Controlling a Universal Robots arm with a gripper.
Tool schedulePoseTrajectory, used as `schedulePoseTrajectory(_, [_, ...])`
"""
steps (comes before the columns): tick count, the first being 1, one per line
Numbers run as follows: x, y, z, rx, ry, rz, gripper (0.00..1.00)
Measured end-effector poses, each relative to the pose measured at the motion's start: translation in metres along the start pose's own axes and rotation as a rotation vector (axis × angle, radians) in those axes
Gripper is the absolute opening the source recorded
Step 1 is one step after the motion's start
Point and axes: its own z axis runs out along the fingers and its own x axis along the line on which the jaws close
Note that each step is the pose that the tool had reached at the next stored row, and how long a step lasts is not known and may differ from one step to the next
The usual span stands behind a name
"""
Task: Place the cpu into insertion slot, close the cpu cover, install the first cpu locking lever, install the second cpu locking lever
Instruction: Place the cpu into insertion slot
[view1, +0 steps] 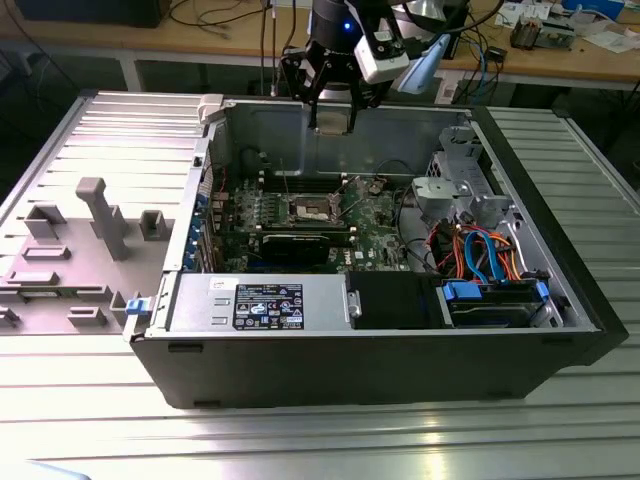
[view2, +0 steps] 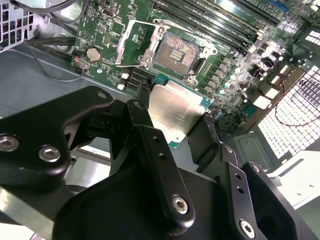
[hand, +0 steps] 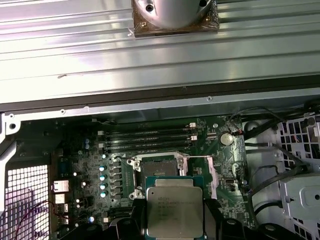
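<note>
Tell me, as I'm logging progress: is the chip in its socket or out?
Out. The gripper holds the chip by its edges above the board, while the socket lies bare, its contacts showing.

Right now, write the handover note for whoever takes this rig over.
Tool: shut on the cpu, gripping it by two opposite edges.
Position: held in the air above the open computer case, clear of the green board.
Insertion slot: empty, contacts exposed.
Cpu cover: swung open beside the slot.
Done: cpu picked up and carried over the case.
Left: cpu not seated, cover not closed, both locking steps not done.
</note>
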Motion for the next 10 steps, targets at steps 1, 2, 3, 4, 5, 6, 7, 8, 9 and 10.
schedulePoseTrajectory(1, [0.0000,0.0000,0.0000,0.0000,0.0000,0.000,0.55])
schedulePoseTrajectory(2, [0.0000,0.0000,0.0000,0.0000,0.0000,0.000,0.55])
schedulePoseTrajectory(3, [0.0000,0.0000,0.0000,-0.0001,-0.0001,0.000,0.55])
schedulePoseTrajectory(4, [0.0000,0.0000,0.0000,0.0000,-0.0001,0.000,0.55])
schedulePoseTrajectory(5, [0.0004,-0.0001,0.0000,-0.0001,-0.0002,0.000,0.55])
schedulePoseTrajectory(6, [0.0008,-0.0002,0.0000,-0.0002,-0.0002,0.000,0.55])
schedulePoseTrajectory(7, [0.0016,-0.0004,0.0000,0.0000,-0.0001,0.000,0.55])
schedulePoseTrajectory(8, [0.0027,-0.0006,0.0000,0.0000,-0.0001,0.000,0.55])
schedulePoseTrajectory(9, [0.0036,-0.0007,0.0000,0.0000,-0.0001,0.000,0.55])
schedulePoseTrajectory(10, [0.0042,-0.0008,0.0000,-0.0001,-0.0001,0.000,0.55])
